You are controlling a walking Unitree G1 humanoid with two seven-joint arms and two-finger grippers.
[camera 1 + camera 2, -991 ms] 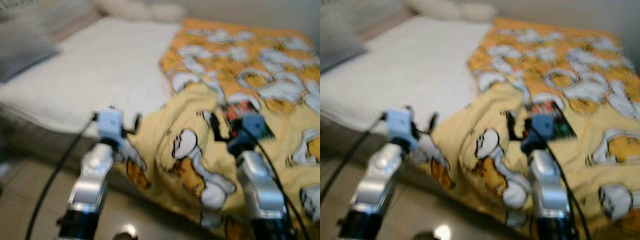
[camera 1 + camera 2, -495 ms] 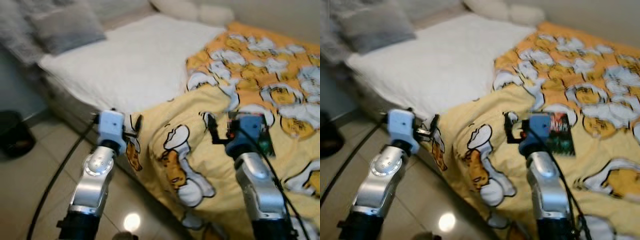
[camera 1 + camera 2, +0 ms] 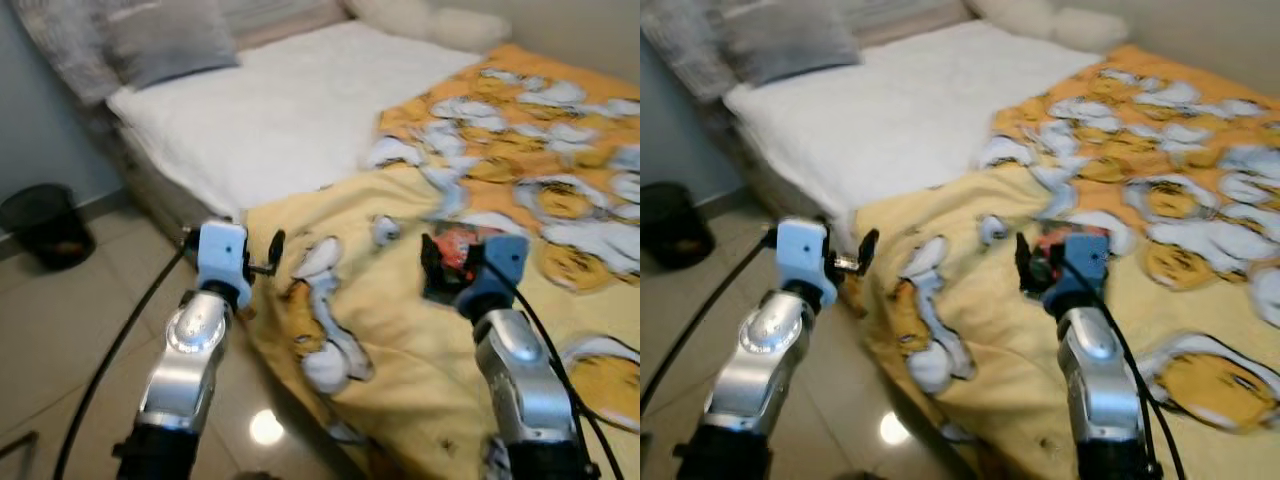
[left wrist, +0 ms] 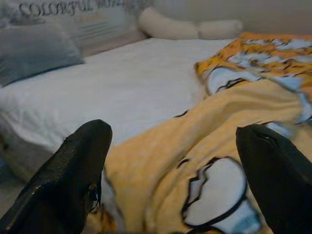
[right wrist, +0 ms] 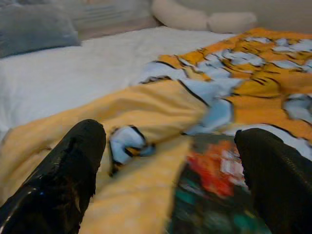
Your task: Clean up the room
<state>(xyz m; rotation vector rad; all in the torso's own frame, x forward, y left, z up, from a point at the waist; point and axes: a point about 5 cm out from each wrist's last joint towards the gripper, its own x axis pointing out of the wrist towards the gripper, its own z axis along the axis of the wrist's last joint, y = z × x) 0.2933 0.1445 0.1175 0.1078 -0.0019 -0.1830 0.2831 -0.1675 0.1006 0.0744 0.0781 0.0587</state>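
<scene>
View swung left, so we've turned; both grippers, left [image 4: 170, 170] and right [image 5: 168, 165], wide open, book [image 5: 214, 195] on blanket [image 3: 400, 330] next.

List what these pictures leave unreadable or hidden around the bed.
- Book cover print: blurred in the right wrist view; in the eye views the right gripper partly covers it.
- Black bin contents: too small and dark.
- Pillow lettering: cut off by the top edge.
</scene>
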